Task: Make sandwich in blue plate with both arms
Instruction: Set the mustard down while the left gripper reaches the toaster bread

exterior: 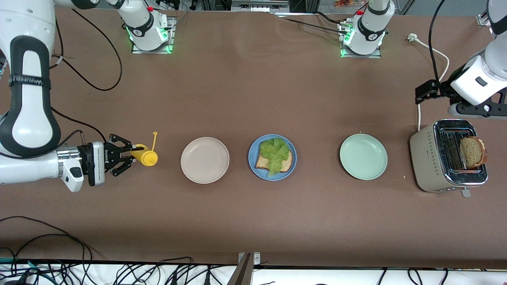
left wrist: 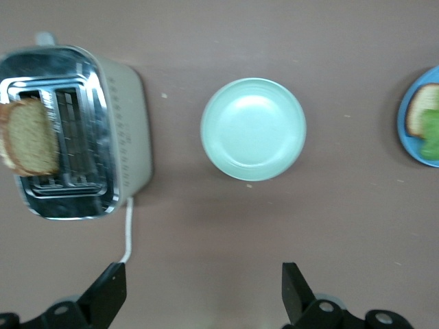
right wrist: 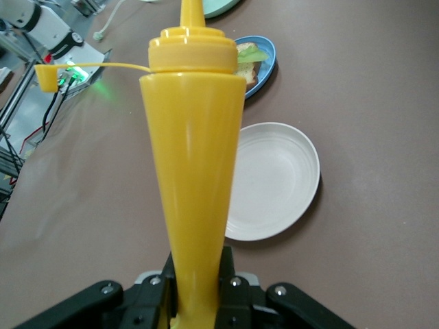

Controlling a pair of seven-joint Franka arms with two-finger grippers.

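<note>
Brown surface, front view: matte brown table top (exterior: 253, 91) carrying three plates in a row, a toaster at the left arm's end and a bottle at the right arm's end.
Blue plate, front view: round shallow medium-blue plate (exterior: 251, 156) in the middle of the row, holding one square brown wholegrain bread slice (exterior: 286, 163) with a ruffled green lettuce leaf (exterior: 274, 152) laid on top; the open-faced stack reads as a sandwich waiting for sauce and its second slice.
Neighbours, front view: beige-white round plate (exterior: 204, 160) lies beside the blue plate toward the right arm's end, mint-green round plate (exterior: 363, 156) toward the left arm's end; both bare.
Toaster, front view: beige and chrome two-slot toaster (exterior: 447, 156) with a second brown bread slice (exterior: 472, 152) standing up out of a slot, so it is easy to pinch from above.
Left pincer, front view: black two-finger left pincer (exterior: 423, 92) hangs over the surface near the toaster, probably staged to fetch that slice.
Left wrist view: fingers (left wrist: 110, 291) spread wide with nothing between them; toaster, popped slice and mint-green plate lie below.
Right pincer, front view: black right pincer (exterior: 128, 154) is clamped on a yellow cone-shaped plastic squeeze bottle (exterior: 145, 155), beside the beige-white plate.
Right wrist view: fingers close on the bottle's base, nozzle directed toward the blue plate and its tethered cap hanging off, apparently ready for dispensing.
</note>
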